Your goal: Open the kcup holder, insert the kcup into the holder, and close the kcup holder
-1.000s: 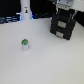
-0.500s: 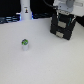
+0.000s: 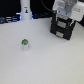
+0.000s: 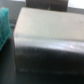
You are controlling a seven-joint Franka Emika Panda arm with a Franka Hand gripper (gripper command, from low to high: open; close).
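The bench is a pale surface, and most of it lies open: the whole near half and the stretch between the two task things carry nothing but a soft shadow. The kcup holder stands toward the far edge on the exterior view's right, a black boxy machine with light grey rectangular panels on its front. The arm's white body sits right above the machine's top, and the end effector is spread open there, though I cannot tell whether it holds anything. In the wrist view a blurred grey block fills the picture, with a teal fingertip at one side.

The kcup stands upright near the middle of the bench, toward the exterior view's left, well apart from the machine. It is tiny, whitish and translucent, with a green top. A white bottle-like post stands at the far edge beyond it.
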